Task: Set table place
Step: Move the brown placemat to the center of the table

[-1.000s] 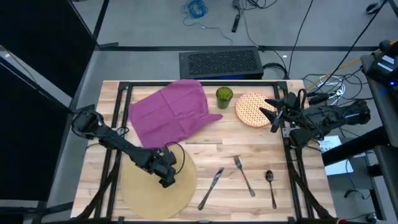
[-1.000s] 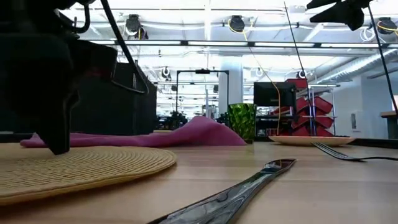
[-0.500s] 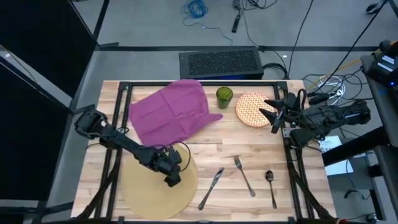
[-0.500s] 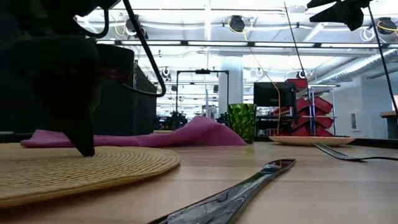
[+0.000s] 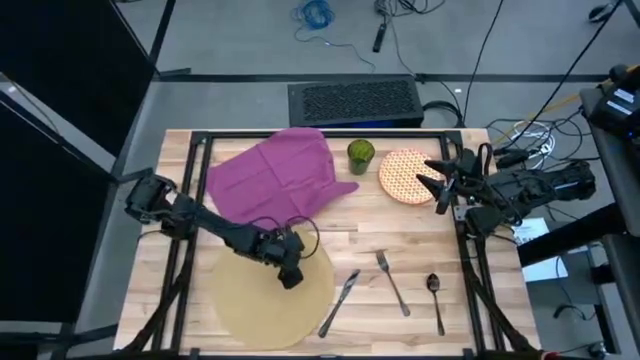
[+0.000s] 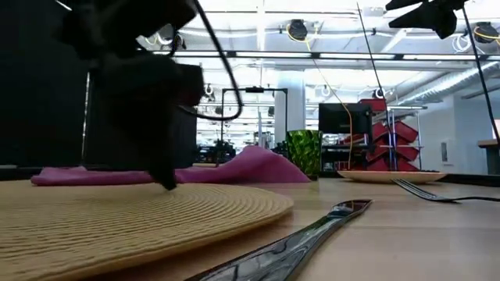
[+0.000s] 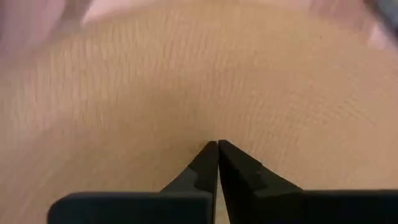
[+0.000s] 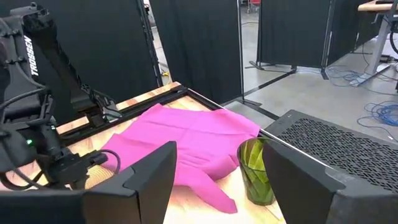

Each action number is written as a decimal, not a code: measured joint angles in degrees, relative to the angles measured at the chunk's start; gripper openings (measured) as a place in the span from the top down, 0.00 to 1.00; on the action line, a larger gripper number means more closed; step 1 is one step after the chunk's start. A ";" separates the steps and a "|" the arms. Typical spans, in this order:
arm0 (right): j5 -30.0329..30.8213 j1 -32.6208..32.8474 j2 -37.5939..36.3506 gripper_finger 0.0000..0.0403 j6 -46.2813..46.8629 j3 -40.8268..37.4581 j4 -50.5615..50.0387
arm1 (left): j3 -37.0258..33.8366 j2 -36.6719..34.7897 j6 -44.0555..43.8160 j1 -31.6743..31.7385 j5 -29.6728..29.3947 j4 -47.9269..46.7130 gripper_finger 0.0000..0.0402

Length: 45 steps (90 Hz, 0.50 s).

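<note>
Pressing its closed fingertips down onto the mat (image 5: 268, 298), the left gripper (image 5: 290, 279) sits near the mat's middle; in the left wrist view the two dark fingers (image 7: 208, 163) meet with no gap, their tips touching the woven tan surface and nothing held between them. The mat lies at the near left part of the table (image 5: 400, 225), its near edge reaching the table's near edge, and its right rim comes close beside the knife (image 5: 340, 301). From table height the mat (image 6: 117, 226) spreads wide, and the left gripper (image 6: 166, 181) stands on it with its tip down.

The right gripper (image 5: 432, 176) hangs by the right edge of the table, over the far right part, its fingers spread wide and holding nothing, just beside the red-and-cream plate (image 5: 404, 176). A green glass (image 5: 360, 154) stands between that plate and the pink cloth (image 5: 276, 178), which lies rumpled on the far left part of the table. A fork (image 5: 392, 281) and spoon (image 5: 436, 299) lie toward the near edge, right of the knife.

White letters reading "TROSSEN" run along the left arm (image 8: 32, 53) in the right wrist view.
</note>
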 joint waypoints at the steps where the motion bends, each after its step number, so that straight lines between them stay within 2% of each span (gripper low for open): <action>1: 0.00 0.00 0.00 0.44 0.00 0.00 0.00 | 0.07 0.29 0.34 0.19 0.22 0.17 1.00; 12: -0.26 0.00 0.00 0.44 0.02 0.00 -0.01 | 2.77 4.41 3.77 1.91 3.25 2.64 1.00; 24: -1.22 0.00 0.02 0.44 0.23 0.00 0.01 | 6.30 7.95 7.01 2.50 3.72 2.80 1.00; 45: -1.27 0.00 0.00 0.44 -0.10 0.00 -0.02 | 9.49 9.44 10.46 4.01 4.06 2.13 1.00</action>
